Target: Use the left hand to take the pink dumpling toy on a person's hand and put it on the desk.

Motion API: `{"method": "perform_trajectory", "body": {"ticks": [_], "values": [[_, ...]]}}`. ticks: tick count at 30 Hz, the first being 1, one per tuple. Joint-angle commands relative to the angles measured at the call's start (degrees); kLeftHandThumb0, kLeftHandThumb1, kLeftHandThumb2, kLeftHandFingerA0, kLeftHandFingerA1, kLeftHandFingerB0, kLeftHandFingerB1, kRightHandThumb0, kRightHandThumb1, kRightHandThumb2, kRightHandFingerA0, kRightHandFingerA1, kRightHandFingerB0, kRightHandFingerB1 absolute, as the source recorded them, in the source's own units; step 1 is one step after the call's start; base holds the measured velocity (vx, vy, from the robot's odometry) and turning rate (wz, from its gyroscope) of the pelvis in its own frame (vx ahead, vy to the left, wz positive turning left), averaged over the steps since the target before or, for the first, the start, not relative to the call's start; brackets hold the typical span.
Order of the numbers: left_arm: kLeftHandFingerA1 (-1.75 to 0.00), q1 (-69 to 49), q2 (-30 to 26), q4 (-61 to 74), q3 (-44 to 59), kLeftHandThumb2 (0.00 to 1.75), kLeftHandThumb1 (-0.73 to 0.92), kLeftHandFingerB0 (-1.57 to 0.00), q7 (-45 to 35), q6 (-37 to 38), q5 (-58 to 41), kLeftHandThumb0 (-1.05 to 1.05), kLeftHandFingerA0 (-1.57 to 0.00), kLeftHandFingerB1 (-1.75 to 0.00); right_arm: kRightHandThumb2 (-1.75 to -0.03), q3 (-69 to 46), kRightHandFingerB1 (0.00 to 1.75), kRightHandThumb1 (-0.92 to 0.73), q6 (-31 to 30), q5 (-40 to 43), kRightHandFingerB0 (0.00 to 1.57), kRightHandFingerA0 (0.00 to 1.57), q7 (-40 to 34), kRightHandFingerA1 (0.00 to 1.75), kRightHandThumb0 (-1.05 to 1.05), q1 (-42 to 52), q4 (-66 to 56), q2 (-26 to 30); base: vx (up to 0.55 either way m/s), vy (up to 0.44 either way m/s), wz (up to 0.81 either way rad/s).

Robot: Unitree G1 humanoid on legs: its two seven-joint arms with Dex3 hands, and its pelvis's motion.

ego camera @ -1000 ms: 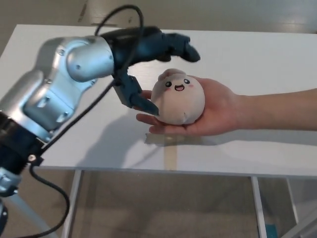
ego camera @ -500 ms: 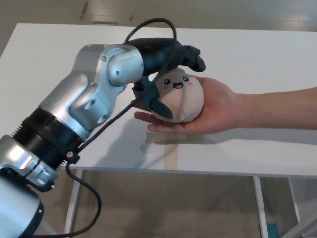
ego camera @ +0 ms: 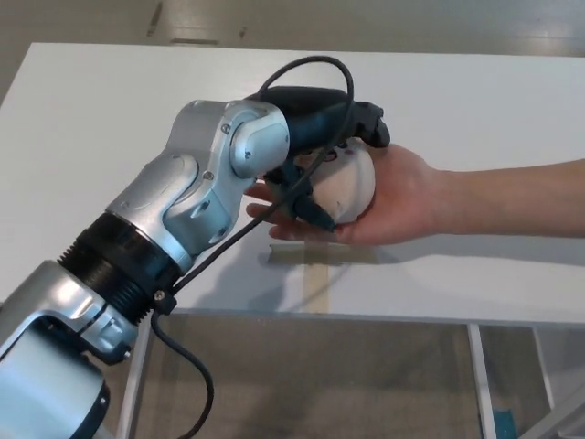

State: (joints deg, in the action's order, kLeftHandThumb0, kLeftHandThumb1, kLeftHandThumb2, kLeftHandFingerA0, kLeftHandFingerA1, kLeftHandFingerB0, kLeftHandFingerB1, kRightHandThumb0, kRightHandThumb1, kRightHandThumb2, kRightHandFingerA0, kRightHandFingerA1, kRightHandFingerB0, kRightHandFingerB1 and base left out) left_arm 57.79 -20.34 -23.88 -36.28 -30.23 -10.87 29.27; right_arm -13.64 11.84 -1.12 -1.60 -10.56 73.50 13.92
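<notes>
A silver robot arm reaches in from the lower left across the white bench, a black cable looping over its wrist. At its end the left robot hand is wrapped over the pink dumpling toy: the two thick fingers curl across the top of the toy while the thumb presses against its near side. The grip looks closed around the toy, though whether it is firm cannot be told. The toy, largely hidden by the robot hand, rests in the open palm of a person's hand, which extends from the right, held just above the bench. The right robot hand is out of view. By this showing the task is at the taking stage: the toy has been reached and enclosed, but it has not yet been lifted clear of the palm, and setting it down on the bench remains to be done.
</notes>
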Motion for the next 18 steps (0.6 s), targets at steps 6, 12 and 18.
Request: {"method": "perform_trajectory", "body": {"ticks": [6,12,18], "values": [[-1.39,-2.12,1.15,-2.86,-0.42,0.61,0.65,-0.61,-0.96,-0.72,3.29,-0.18,-0.68,-0.41,-0.60,0.48,0.42,-0.69,-0.36,0.58,0.50,0.60,0.99,0.45,-0.22,-0.68,-0.51,0.60,0.00,0.000,0.00],[-1.54,-2.25,1.55,-1.72,0.89,0.63,0.76,-0.77,4.54,-0.77,6.00,-0.19,-0.66,-0.51,-0.60,0.50,0.41,-0.69,-0.72,0.67,0.48,0.58,0.89,0.45,-0.22,-1.34,-0.34,0.79,0.00,0.000,0.00],[-1.57,-3.05,1.66,-1.16,2.40,0.63,0.77,-0.83,6.56,0.40,6.20,-0.21,-0.66,-0.86,-0.60,0.53,0.41,-0.68,-0.64,0.66,0.49,0.58,0.61,0.45,-0.22,-1.32,-0.27,0.80,0.00,0.000,0.00]]}}
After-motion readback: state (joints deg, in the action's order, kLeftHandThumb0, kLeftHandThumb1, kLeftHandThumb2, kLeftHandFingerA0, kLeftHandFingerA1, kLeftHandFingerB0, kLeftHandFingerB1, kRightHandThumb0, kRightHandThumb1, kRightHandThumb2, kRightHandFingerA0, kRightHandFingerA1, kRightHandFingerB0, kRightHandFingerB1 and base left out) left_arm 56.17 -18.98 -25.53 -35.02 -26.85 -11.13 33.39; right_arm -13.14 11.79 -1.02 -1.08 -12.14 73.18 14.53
